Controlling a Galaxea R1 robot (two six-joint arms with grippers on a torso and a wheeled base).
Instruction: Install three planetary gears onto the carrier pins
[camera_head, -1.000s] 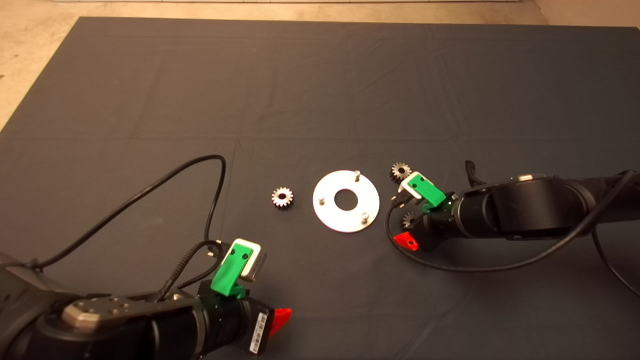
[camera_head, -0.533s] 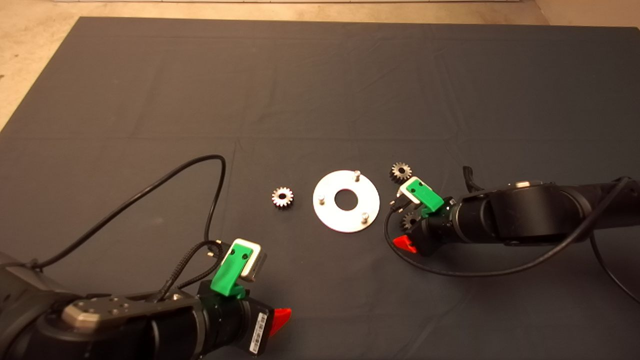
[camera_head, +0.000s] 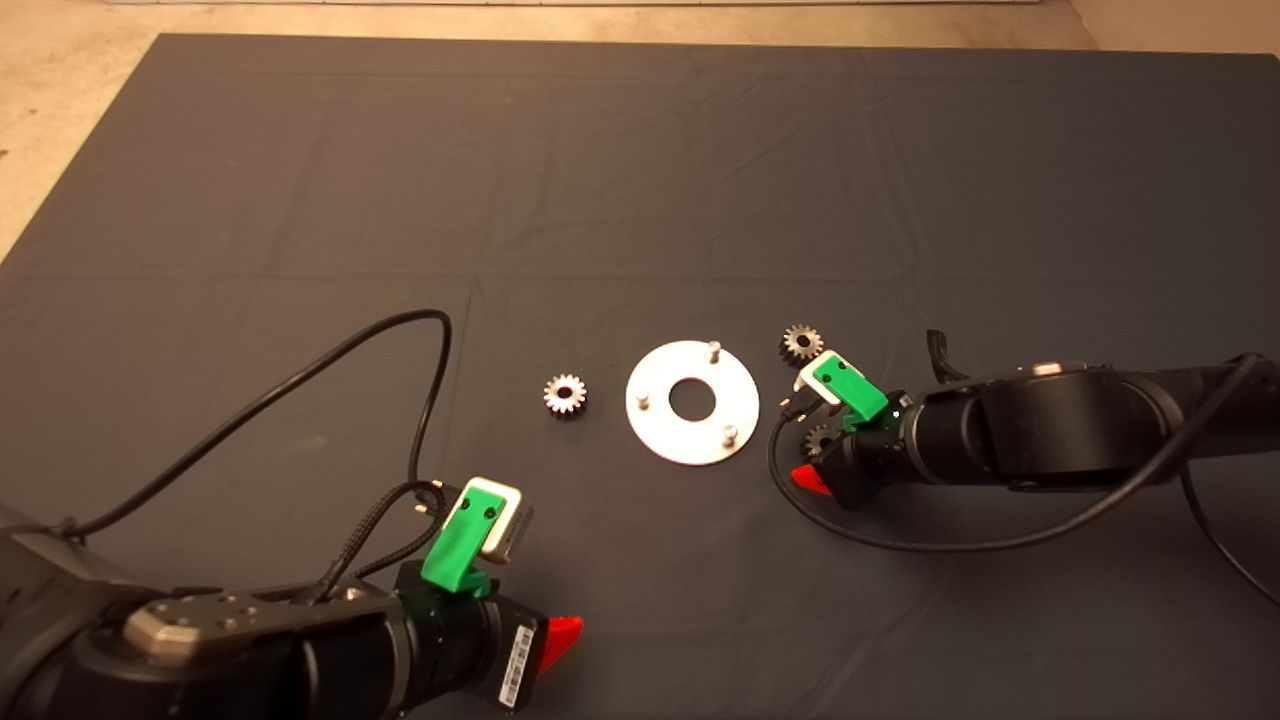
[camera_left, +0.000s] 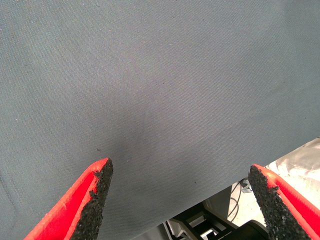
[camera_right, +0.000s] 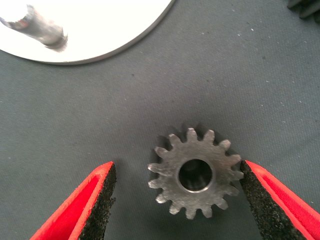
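Note:
The silver disc (camera_head: 660, 430) lies mid-mat with three carrier pins (camera_head: 714, 349) upright and bare. One planetary gear (camera_head: 565, 394) lies flat left of the disc, and another gear (camera_head: 801, 343) lies at its far right. The third gear (camera_right: 195, 175) lies flat on the mat between the fingers of my right gripper (camera_right: 177, 167), which is open and low around it; the right pad (camera_right: 255, 190) is nearly touching its teeth. In the head view this gear (camera_head: 820, 438) is half hidden under the right gripper (camera_head: 818, 452). My left gripper (camera_head: 555, 640) waits open at the lower left.
The disc's edge (camera_right: 115, 45) and one pin (camera_right: 42, 27) lie just beyond the right gripper. A black cable (camera_head: 400, 330) loops over the mat left of the gears. The left wrist view shows the left gripper (camera_left: 179, 170) over bare mat near the mat's edge.
The right gripper has partly closed around the near-right gear. The gears, the disc and the left arm have not moved.

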